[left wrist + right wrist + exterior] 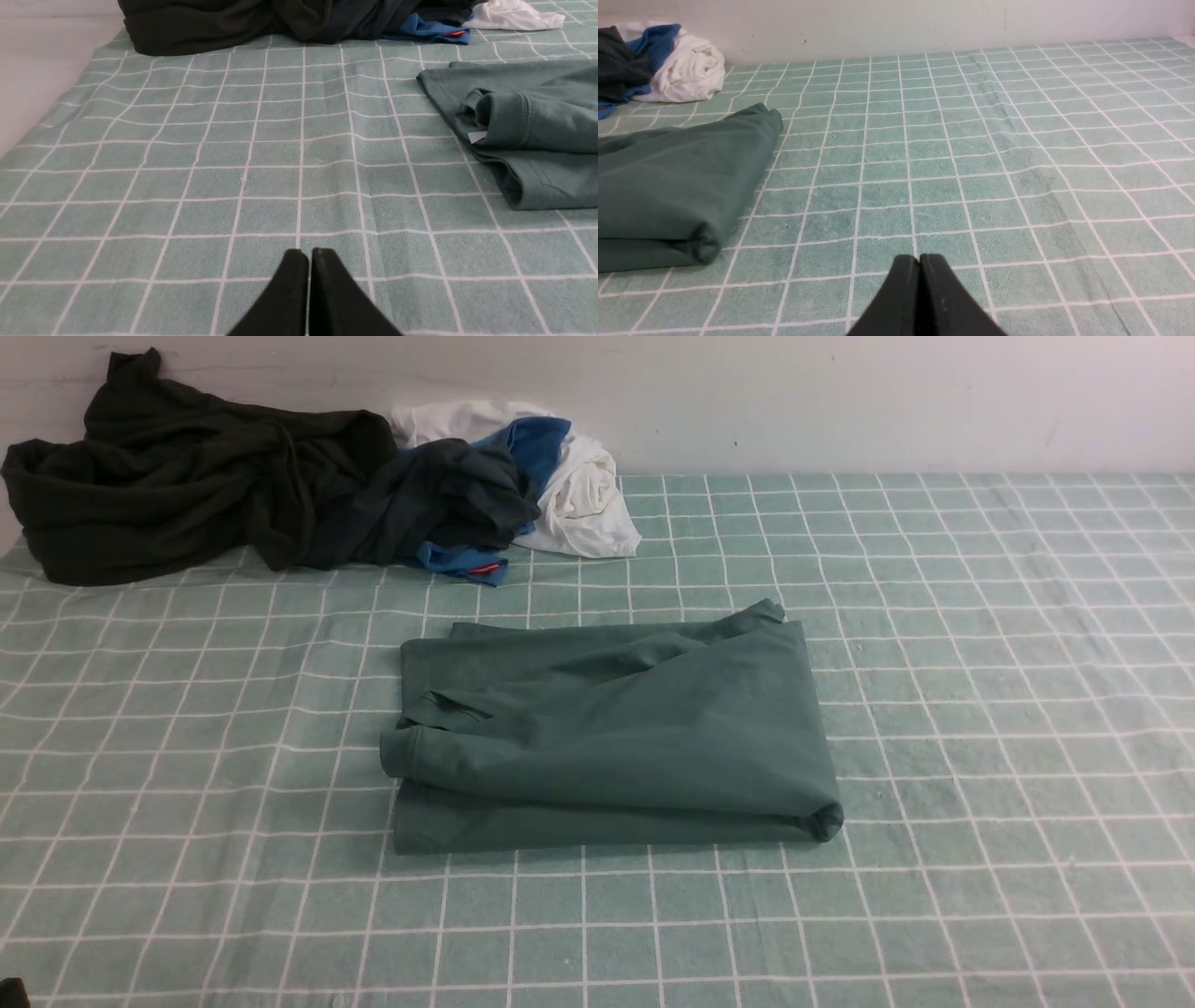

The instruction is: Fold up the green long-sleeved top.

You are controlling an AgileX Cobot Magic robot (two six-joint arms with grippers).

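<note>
The green long-sleeved top [611, 733] lies in a folded rectangle in the middle of the checked cloth, its thick fold toward me. Its hems and a small white label show in the left wrist view [528, 130], its rolled edge in the right wrist view [677, 186]. My left gripper [309, 252] is shut and empty over bare cloth, well off to the left of the top. Over bare cloth on the top's other side, my right gripper [920, 256] is also shut and holds nothing. Only a tip of my left gripper shows in the front view.
A heap of clothes lies along the back wall at the left: a very dark olive-black garment [177, 476], a charcoal one [439, 495], a blue one [537, 443] and a white one [583, 499]. The green checked cloth [980, 709] covers the table.
</note>
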